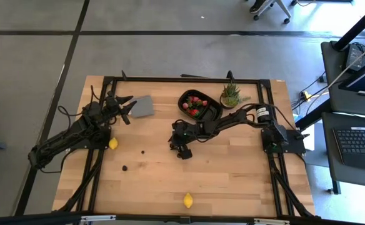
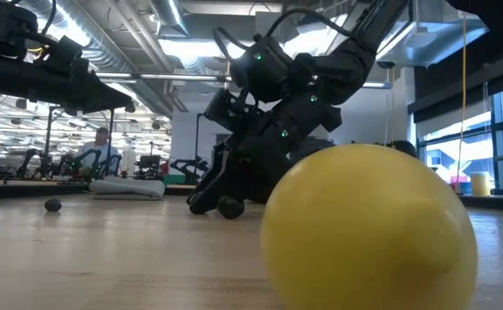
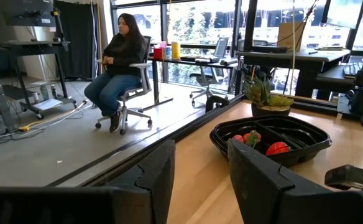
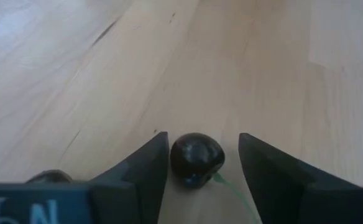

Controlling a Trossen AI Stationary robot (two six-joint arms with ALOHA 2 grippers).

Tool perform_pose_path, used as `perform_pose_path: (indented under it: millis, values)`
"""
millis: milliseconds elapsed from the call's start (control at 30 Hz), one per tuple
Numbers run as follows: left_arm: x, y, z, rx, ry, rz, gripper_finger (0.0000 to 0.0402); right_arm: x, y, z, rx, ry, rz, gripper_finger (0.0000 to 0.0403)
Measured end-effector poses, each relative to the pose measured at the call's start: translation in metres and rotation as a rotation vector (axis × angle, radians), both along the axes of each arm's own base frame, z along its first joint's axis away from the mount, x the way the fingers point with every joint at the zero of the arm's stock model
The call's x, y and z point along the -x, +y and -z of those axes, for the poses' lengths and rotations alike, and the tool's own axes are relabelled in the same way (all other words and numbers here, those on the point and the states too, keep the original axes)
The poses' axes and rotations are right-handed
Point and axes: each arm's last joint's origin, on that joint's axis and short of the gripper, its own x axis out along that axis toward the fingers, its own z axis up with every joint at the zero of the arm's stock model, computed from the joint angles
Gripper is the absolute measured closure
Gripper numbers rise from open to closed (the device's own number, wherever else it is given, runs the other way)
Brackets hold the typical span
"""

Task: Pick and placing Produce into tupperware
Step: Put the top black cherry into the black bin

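Now dark glossy round berry (image 4: 196, 158) on wood between right gripper (image 4: 203, 165) fingers

The right gripper (image 4: 197, 180) bears handwritten "6N".

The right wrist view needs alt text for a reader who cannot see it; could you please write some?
The right gripper has its two dark fingers either side of a small, dark, glossy round berry lying on the pale wooden table, jaws apart and not yet touching it.

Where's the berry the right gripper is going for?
The dark berry lies on the table between the right gripper's open fingers, not yet gripped. In the high view that gripper is mid-table, just below the tray.
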Motion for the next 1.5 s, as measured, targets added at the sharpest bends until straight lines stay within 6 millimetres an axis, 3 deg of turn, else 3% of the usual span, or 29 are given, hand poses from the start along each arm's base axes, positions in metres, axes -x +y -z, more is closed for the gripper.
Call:
perform_pose_path:
  millis: [267,500,767,933,1033,1267,1500]
  values:
    - [0.000,0.000,0.000,-0.001,0.000,0.000,0.0261,0.000,-0.002,0.000,0.004,0.006,0.008,0.0287]
    - [0.000,0.000,0.000,0.000,0.000,0.000,0.0261,0.001,-0.006,-0.006,0.002,0.009,0.050,0.0287]
    - [0.000,0.000,0.000,0.000,0.000,0.000,0.0261,0.016,-0.040,-0.064,0.029,-0.015,0.280,0.0281]
    - [0.000,0.000,0.000,0.032,-0.023,0.010,0.0261,0.039,-0.081,-0.104,-0.047,-0.018,0.462,0.0284]
    - [-0.002,-0.002,0.000,0.046,-0.028,0.082,0.0261,0.055,-0.108,-0.115,-0.112,0.015,0.593,0.0278]
    - [-0.009,-0.009,0.001,0.083,-0.026,0.301,0.0261,0.072,-0.156,-0.102,-0.196,0.065,0.788,0.0282]
    - [-0.014,-0.018,0.001,0.197,-0.063,0.459,0.0261,0.076,-0.169,-0.081,-0.245,0.154,0.816,0.0272]
